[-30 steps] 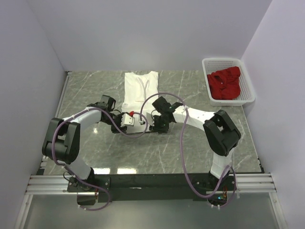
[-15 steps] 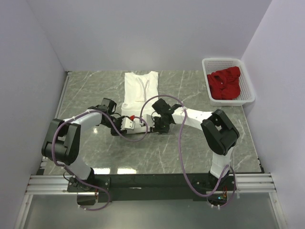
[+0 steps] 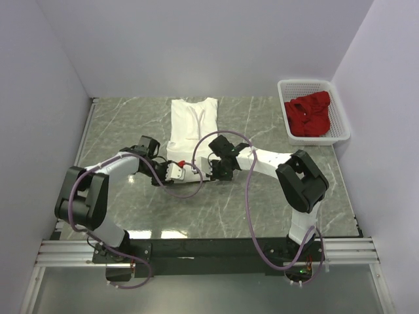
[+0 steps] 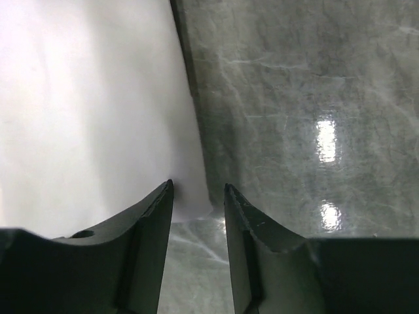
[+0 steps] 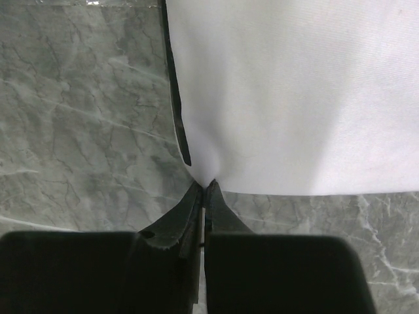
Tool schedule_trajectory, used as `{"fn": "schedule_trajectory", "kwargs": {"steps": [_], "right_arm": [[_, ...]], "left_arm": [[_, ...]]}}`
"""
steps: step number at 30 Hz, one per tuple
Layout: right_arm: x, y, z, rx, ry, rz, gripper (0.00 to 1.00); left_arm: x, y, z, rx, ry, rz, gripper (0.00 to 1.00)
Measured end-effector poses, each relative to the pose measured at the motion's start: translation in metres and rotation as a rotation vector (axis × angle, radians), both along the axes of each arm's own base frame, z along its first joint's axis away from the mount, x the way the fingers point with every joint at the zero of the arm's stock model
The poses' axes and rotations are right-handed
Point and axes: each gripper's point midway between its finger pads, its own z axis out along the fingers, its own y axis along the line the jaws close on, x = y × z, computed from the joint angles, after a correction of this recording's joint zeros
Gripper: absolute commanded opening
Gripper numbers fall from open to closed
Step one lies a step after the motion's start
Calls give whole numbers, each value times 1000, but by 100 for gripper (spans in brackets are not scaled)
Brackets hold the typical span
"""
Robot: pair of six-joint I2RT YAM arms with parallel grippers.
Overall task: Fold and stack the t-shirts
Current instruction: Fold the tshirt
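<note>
The white t-shirt (image 3: 192, 121) lies flat at the back middle of the table, folded narrow, neck toward the far wall. My left gripper (image 3: 183, 165) is at its near left hem corner. In the left wrist view the shirt (image 4: 91, 118) fills the left side, and its corner lies between the tips of my open gripper (image 4: 198, 190). My right gripper (image 3: 211, 167) is at the near right hem corner. In the right wrist view this gripper (image 5: 206, 185) is shut on the shirt's (image 5: 294, 91) corner. The red t-shirt (image 3: 308, 114) lies crumpled in the basket.
The white slotted basket (image 3: 342, 124) stands at the back right against the wall. Grey marble tabletop (image 3: 229, 209) stretches in front of the shirt. Purple cables loop over both arms near the hem.
Both grippers have shifted slightly along the shirt's near hem, and the left forearm has swung a little nearer. The shirt lies where it did.
</note>
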Motion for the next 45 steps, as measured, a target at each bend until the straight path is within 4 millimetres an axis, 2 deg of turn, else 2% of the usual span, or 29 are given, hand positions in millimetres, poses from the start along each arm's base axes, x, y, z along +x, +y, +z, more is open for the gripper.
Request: {"fn": "schedule_trajectory", "kwargs": {"steps": [4,5,6,7,10,14,17,25,29,33,38,42,45], "right_arm": [[0,1,0,3,3,1,0],[-1,1,0,4,4,1,0],[-1,1,0,5,6,2,0],[-1,1,0,6,8,2,0],[-4,2,0,16,24,1,0],[-8,1,2,29,61,-13,0],[-12,-2,11,43,97,-34,0],[8,-2,78,155,39,-82,0],[4,-5,98,179,17,-82,0],[-14,-11,104,183,38,-86,0],[-72,-19,116,193,113,-42,0],[-122,-23,145,251,154,2,0],[-137,-26,170,307,148,7,0]], "left_arm": [[-4,2,-19,35,55,-6,39],[-1,1,-19,39,54,-7,36],[1,1,-20,47,57,-10,31],[4,0,-20,50,55,-17,17],[13,-3,-18,55,41,-25,2],[10,-3,-16,57,47,-27,1],[4,-2,-11,55,82,-15,1],[23,-6,44,-44,34,59,1],[20,-7,62,-79,19,72,1],[-1,-8,78,-107,9,53,1],[-69,-10,93,-136,60,-19,1],[-110,-9,116,-182,107,-36,0],[-127,-8,142,-225,101,-13,0]]}}
